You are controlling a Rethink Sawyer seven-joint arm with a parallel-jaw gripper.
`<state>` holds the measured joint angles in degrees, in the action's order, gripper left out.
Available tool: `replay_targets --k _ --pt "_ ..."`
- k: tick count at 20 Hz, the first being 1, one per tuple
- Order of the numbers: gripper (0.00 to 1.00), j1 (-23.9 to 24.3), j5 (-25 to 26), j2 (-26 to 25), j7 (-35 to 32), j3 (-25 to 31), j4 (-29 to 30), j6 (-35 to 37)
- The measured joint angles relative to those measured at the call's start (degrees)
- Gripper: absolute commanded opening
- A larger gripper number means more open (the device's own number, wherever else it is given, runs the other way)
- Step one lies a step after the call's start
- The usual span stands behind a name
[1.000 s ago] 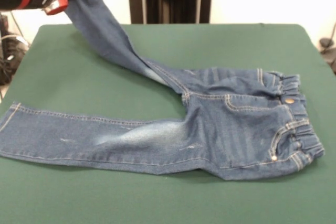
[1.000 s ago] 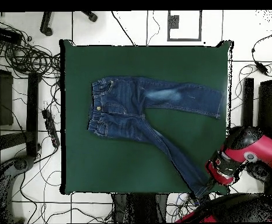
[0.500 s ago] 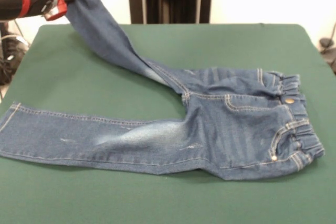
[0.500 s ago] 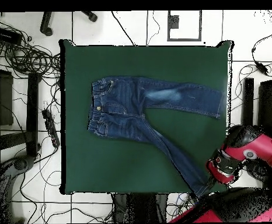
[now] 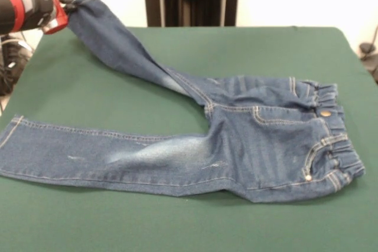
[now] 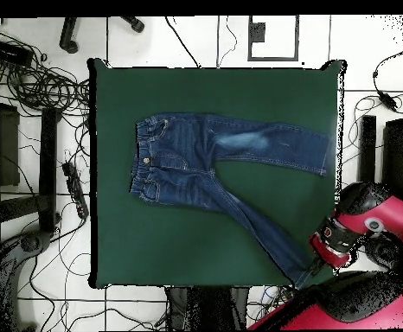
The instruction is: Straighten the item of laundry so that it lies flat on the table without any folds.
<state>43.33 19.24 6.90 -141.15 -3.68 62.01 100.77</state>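
Now the gripper [image 5: 64, 7] clenching one leg cuff of the jeans [image 5: 248, 140], lowering it, still held up, at the table [image 5: 177, 45] corner, other leg lying flat

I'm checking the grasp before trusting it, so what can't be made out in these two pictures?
- Claw: in the front view its fingers are hidden behind the leg cuff and the wrist; open or shut is unclear.
- Claw in the overhead view: hidden beneath the red wrist.
- Held cuff of the jeans: the overhead view blurs it at the table edge.
- Underside of the jeans: hidden in both views, so folds there are unknown.
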Motion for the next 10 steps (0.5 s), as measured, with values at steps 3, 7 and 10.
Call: replay_targets --k 3,7,10 --pt "0.00 0.52 -0.07 -1.41 0.00 0.00 -1.86 0.93" --pt "0.00 0.72 -0.10 -2.69 0.00 0.00 -3.68 2.01" --pt "0.00 0.72 -0.10 -3.68 0.00 -0.01 -5.03 2.84"
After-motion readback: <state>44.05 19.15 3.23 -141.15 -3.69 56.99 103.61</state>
